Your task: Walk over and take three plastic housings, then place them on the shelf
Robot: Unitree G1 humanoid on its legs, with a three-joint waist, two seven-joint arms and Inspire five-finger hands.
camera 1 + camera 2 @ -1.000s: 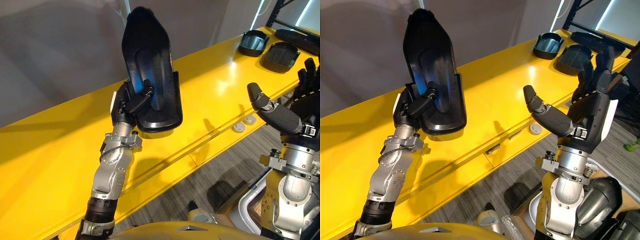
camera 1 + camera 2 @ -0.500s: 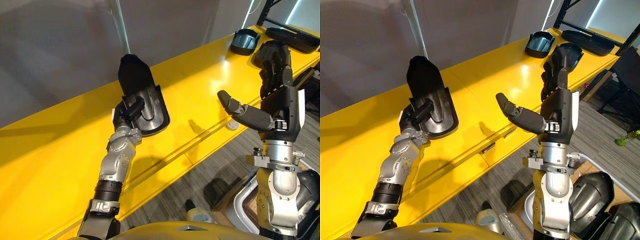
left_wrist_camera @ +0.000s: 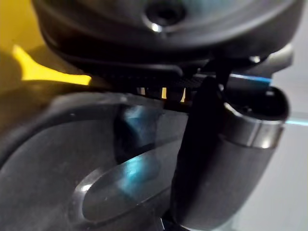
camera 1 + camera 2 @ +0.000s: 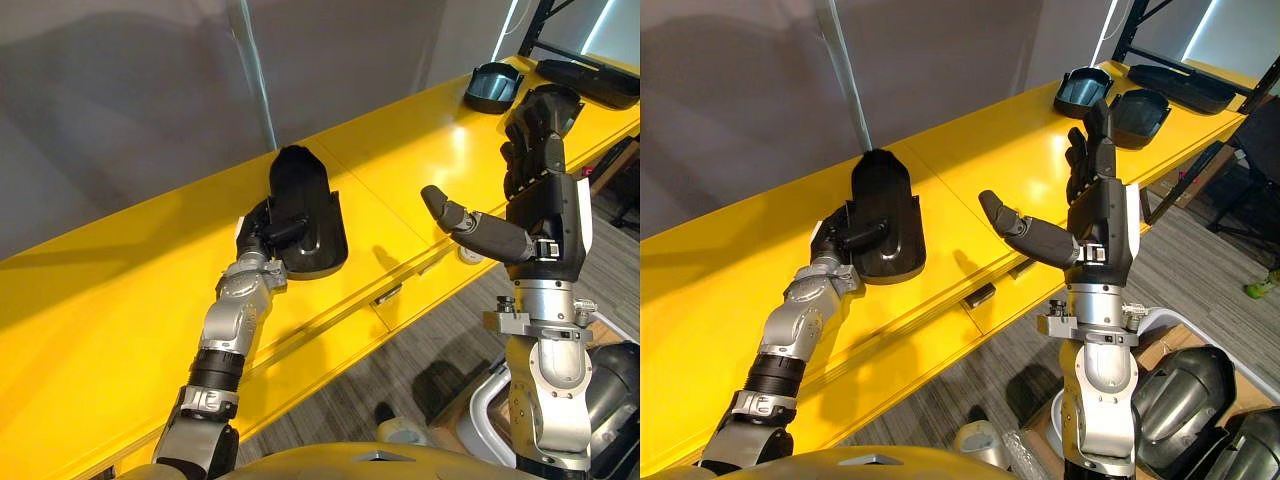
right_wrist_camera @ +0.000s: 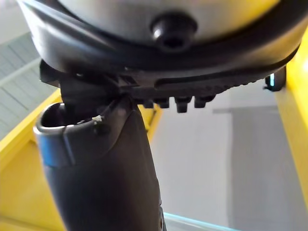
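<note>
While pinching the near end of a long black plastic housing (image 4: pixel 308 205) with the thumb laid on top and the fingers tucked out of sight beneath, reaches out over the glossy yellow bench (image 4: pixel 120 300) with the left hand (image 4: pixel 262 235). Lies hollow side up and low on the bench top, near its middle, with the far end pointing at the plain grey wall (image 4: pixel 120 110); cannot tell whether set fully down. Shows the thumb pressed against the smooth dark inner face in the left wrist view. Holds the right hand (image 4: pixel 1100 225) upright to the right, off the near edge of the bench, fingers straight and spread, thumb jutting left, gripping nothing. Farther right along the bench, well apart: two rounded black plastic shells (image 4: pixel 1084 90) side by side, and beyond them a flatter black tray-like piece (image 4: pixel 1180 87).
</note>
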